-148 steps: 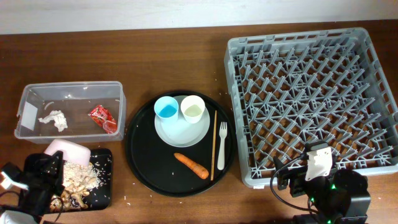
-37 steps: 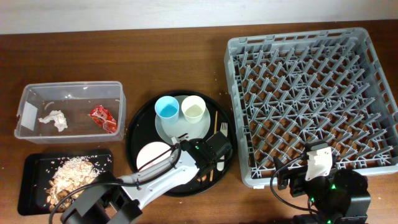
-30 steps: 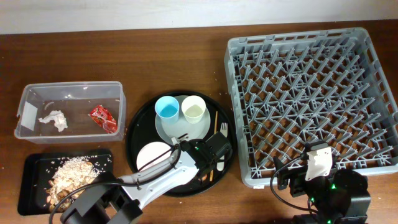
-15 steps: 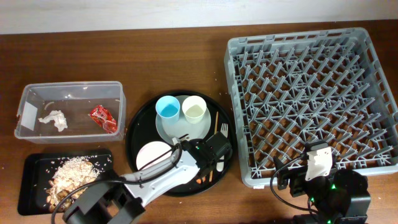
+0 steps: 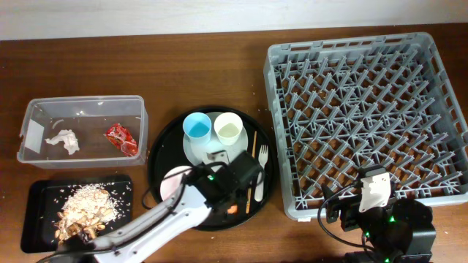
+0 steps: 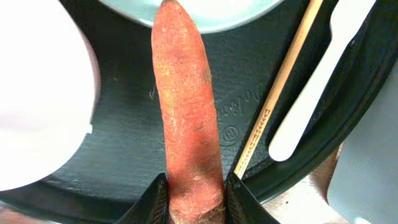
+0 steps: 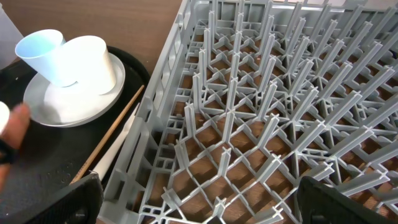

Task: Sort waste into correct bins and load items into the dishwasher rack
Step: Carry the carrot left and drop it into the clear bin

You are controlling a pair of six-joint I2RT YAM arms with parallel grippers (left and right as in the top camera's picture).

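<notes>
Left wrist view: the left hand is clamped on the thick end of the orange carrot, one finger on each flank.
Carrot: is held up above the large round black tray, stretching straight ahead of the hand, with its tip at the rim of the pale round plate.
Neighbours: the thin wooden chopstick is just beside the right-side finger, lying on the tray below it. The white plastic fork lies beyond it, and the pinkish-white bowl is ahead to the left.
Grip: it holds one end only, so the long free part may swing.
Lift: keep going straight up first, so the chopstick is not dragged and the tip clears the plate.
Destination: likely the shallow black rectangular tray holding the brownish crumbly scraps, well off to the hand's left past the bowl. The clear plastic tub holds the red wrapper and white tissue.
Release: open low over the scraps.
Right hand: fingers apart and empty, over the edge of the grey plastic rack.
</notes>
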